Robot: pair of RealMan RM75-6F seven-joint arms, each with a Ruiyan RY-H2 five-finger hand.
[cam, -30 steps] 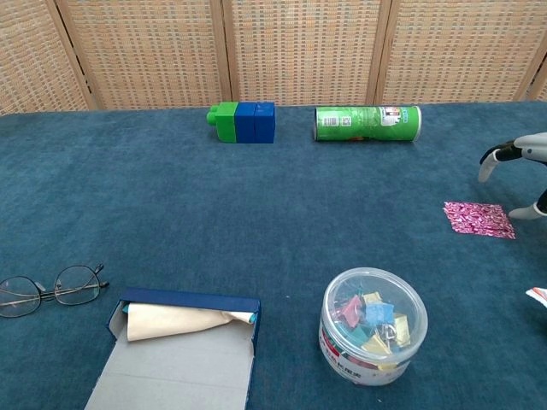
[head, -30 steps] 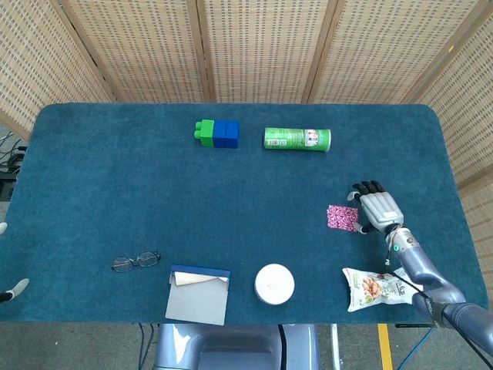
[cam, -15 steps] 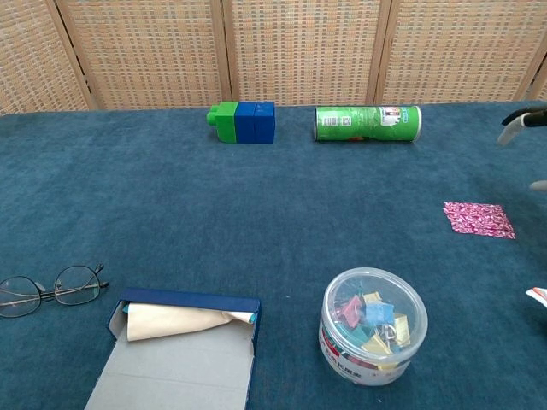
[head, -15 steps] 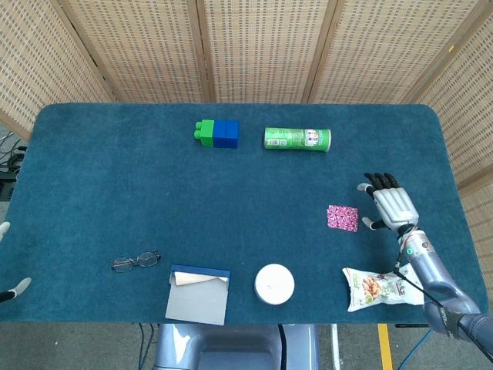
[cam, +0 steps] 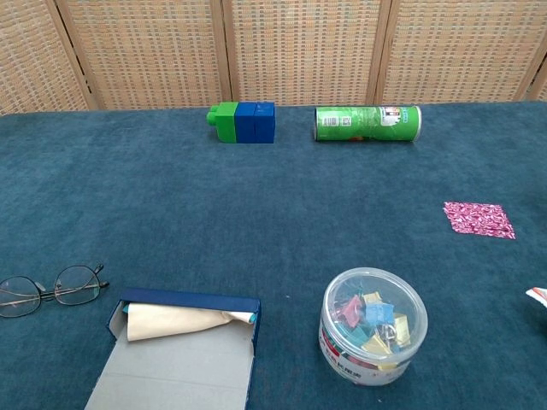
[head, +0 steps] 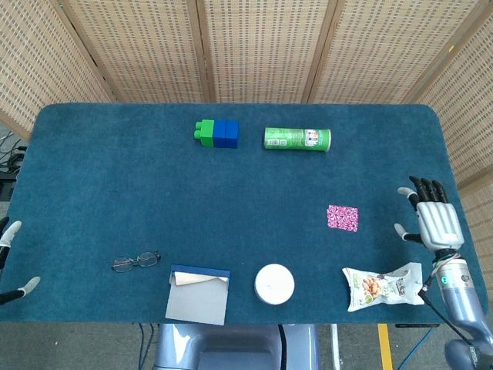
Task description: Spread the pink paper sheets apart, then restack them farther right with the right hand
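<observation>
Pink paper sheets (head: 342,217): a small square of magenta-and-white patterned paper lying flat on the blue carpeted bench (head: 115,193), right of centre, between the green cylindrical can (head: 297,139) lying on its side toward the far edge and the printed snack packet (head: 383,286) at the near edge. In the chest view the same square sits close to the right border. It reads as one neat square with aligned edges; I cannot tell how many sheets it holds, nor whether any are fanned.

Handling, as I judge it: thin, very light and limp, clinging to the carpet pile, so a top-down grasp would likely crumple it. I would press a fingertip on the top sheet and slide it sideways, or lift at a free corner or edge.

My right hand (head: 435,221) hovers well to the right of the paper near the bench edge, palm down, fingers (head: 426,187) spread and released, grasping nothing. Of my left hand (head: 11,262) only pale fingertips show at the left border of the head view; they are released, standing well apart.

Also on the bench: a green and blue toy brick block (head: 216,132), wire-framed spectacles (head: 135,261), an open blue cardboard box (head: 199,294), and a clear round tub of coloured binder clips (cam: 373,325).
</observation>
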